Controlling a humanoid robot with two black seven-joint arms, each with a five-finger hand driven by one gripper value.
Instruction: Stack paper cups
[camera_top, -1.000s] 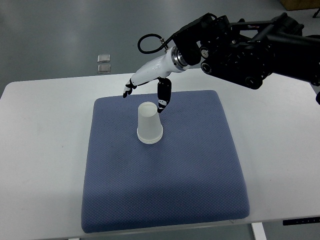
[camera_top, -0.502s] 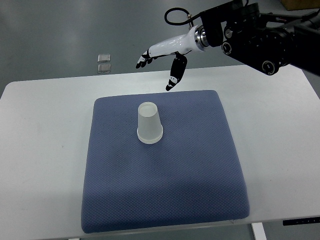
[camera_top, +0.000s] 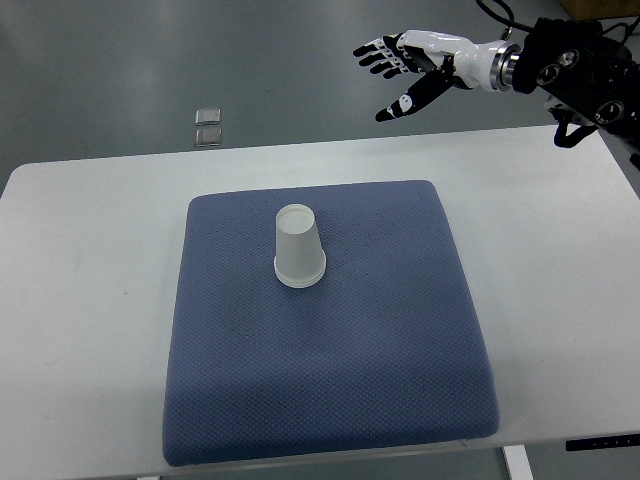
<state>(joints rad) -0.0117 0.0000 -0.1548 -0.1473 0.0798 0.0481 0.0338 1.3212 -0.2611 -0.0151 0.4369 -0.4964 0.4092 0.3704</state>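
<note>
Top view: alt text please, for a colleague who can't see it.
An upside-down paper cup stands alone on a blue mat on a white table. The right hand hovers open beyond the table's far edge, holding nothing.

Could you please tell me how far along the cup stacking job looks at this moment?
Looks done: an upside-down paper cup stack stands on the blue mat, though I cannot count its cups. In hand: nothing; the right hand is open, raised beyond the table. Left: no loose cups visible.
</note>
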